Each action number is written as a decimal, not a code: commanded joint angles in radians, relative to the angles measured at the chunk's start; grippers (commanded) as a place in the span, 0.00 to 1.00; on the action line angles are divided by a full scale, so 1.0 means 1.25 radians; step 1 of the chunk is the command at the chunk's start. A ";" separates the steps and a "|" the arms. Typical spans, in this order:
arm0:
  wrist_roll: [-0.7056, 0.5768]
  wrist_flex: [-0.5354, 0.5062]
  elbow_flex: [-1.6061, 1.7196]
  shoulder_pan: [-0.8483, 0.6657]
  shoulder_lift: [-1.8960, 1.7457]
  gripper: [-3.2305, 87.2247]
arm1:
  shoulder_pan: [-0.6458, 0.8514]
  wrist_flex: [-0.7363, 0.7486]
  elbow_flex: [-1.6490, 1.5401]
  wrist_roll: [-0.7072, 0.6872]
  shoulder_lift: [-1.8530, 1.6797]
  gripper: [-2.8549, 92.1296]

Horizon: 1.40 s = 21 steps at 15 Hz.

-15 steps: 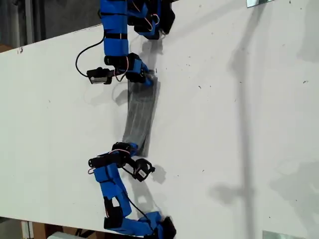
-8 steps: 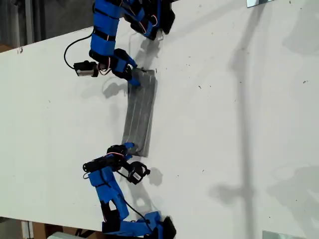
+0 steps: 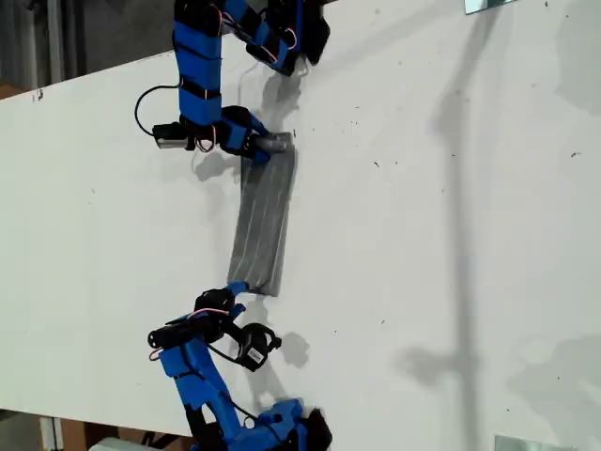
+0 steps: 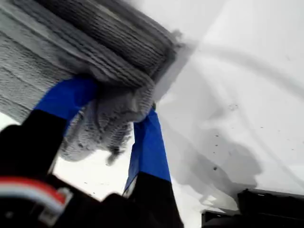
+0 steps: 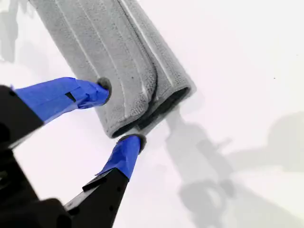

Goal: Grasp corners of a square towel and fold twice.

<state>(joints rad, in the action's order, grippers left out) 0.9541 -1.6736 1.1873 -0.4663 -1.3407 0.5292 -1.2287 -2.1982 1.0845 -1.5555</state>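
Observation:
The grey striped towel (image 3: 262, 214) lies on the white table (image 3: 451, 235) as a narrow folded strip. In the exterior view, its upper end is bunched in my first gripper (image 3: 263, 145). The first wrist view shows that gripper (image 4: 116, 116) closing on a wad of the towel (image 4: 99, 42). My second gripper (image 3: 235, 291) stands open at the strip's lower end. In the second wrist view one fingertip (image 5: 100, 88) hovers above the towel (image 5: 107, 45) near its edge. The other fingertip (image 5: 129, 142) hovers above the table just off the folded end, whose stacked corners lie between them.
The table's edge (image 3: 94, 75) runs along the exterior view's upper left, with dark floor beyond. Both arm bases (image 3: 291, 28) (image 3: 282, 427) stand at the top and bottom of that view. Small metal pieces (image 3: 488, 5) sit at its right corners.
The towel, stretched between both grippers a second ago, now lies flat. My second gripper has let go of the lower end and drawn back. My first gripper is closing on the upper end.

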 commanded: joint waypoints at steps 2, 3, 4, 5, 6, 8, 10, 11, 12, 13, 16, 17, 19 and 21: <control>0.043 0.058 0.180 0.011 -0.232 0.22 | 0.006 -0.029 -0.044 0.058 -0.066 0.03; 0.066 0.081 0.263 0.028 -0.326 0.22 | 0.023 -0.047 -0.079 0.092 -0.155 0.03; 0.092 0.112 0.351 0.049 -0.428 0.22 | 0.038 -0.087 -0.102 0.115 -0.266 0.03; 0.117 0.156 0.438 0.074 -0.525 0.22 | 0.042 -0.151 -0.098 0.131 -0.378 0.03; 0.141 0.179 0.504 0.098 -0.592 0.22 | 0.037 -0.216 -0.070 0.144 -0.469 0.03; 0.185 0.238 0.623 0.141 -0.661 0.22 | 0.011 -0.319 0.055 0.153 -0.525 0.03; 0.231 0.339 0.788 0.171 -0.765 0.22 | -0.001 -0.371 0.187 0.162 -0.506 0.03; 0.247 0.388 0.879 0.175 -0.836 0.22 | 0.015 -0.387 0.234 0.163 -0.492 0.03; 0.250 0.442 0.962 0.187 -0.912 0.22 | 0.039 -0.393 0.261 0.163 -0.486 0.03; 0.252 0.497 1.039 0.201 -0.979 0.22 | 0.043 -0.358 0.279 0.156 -0.475 0.03; 0.226 0.573 1.128 0.202 -1.004 0.22 | -0.066 -0.228 0.461 0.070 -0.241 0.03; 0.214 0.592 1.152 0.193 -1.009 0.22 | -0.104 -0.214 0.553 0.044 -0.144 0.03; 0.191 0.636 1.216 0.152 -1.022 0.22 | -0.161 -0.198 0.739 -0.001 0.025 0.03; 0.169 0.660 1.275 0.113 -1.063 0.22 | -0.179 -0.193 0.857 -0.004 0.133 0.03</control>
<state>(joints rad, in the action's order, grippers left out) 1.1827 -0.8774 2.7673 -0.2976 -2.6338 0.3221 -1.4834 -1.2609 1.0937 -1.4281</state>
